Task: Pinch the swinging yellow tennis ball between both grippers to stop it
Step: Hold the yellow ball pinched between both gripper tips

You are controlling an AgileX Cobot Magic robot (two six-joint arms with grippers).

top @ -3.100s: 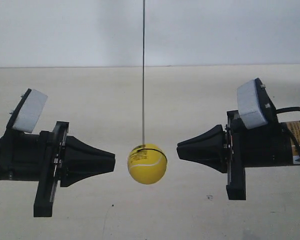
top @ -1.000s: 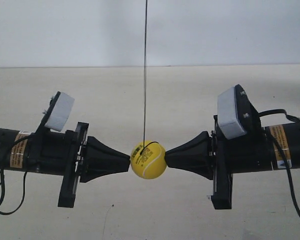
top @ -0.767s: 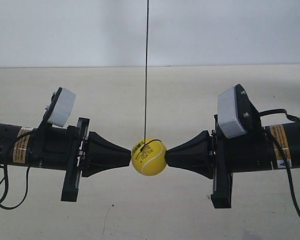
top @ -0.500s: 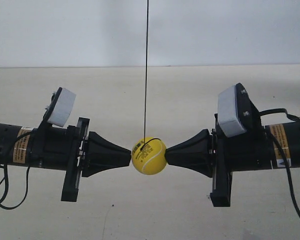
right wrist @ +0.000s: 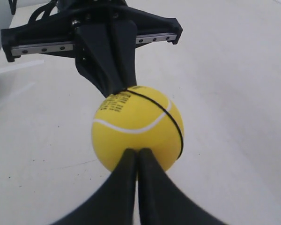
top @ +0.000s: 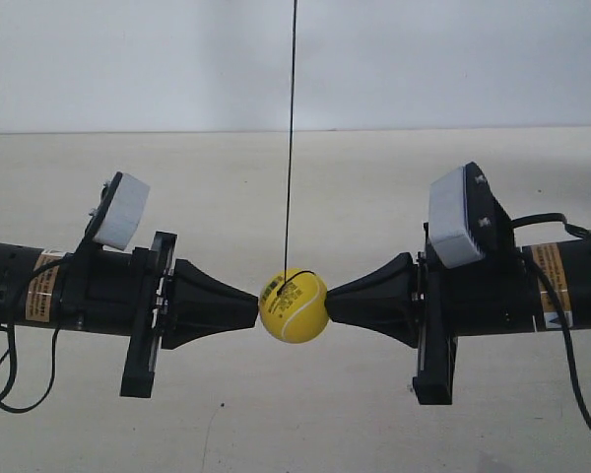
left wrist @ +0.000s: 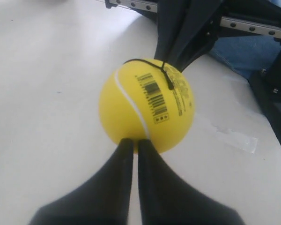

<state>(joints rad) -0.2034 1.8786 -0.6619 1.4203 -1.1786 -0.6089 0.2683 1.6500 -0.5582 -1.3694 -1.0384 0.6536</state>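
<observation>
The yellow tennis ball [top: 294, 307] hangs on a thin dark string [top: 291, 138] well above the table, with its barcode sticker [left wrist: 154, 97] on top. Two black cone snouts touch it from opposite sides: the gripper of the arm at the exterior view's left [top: 253, 310] and the gripper of the arm at the exterior view's right [top: 329, 298]. In the left wrist view, my left gripper [left wrist: 136, 141] is shut, its tips pressed on the ball [left wrist: 146, 110]. My right gripper [right wrist: 138, 151] is also shut, and its tips touch the ball [right wrist: 136, 128].
The pale table [top: 295, 414] lies below the ball and a white wall [top: 128, 59] stands behind. Black cables [top: 0, 379] hang from both arms. Blue cloth [left wrist: 246, 49] shows beyond the far gripper in the left wrist view.
About three seconds ago both snouts stood apart from the ball; they have closed in and now touch it. Over the last second the ball and arms barely move.
</observation>
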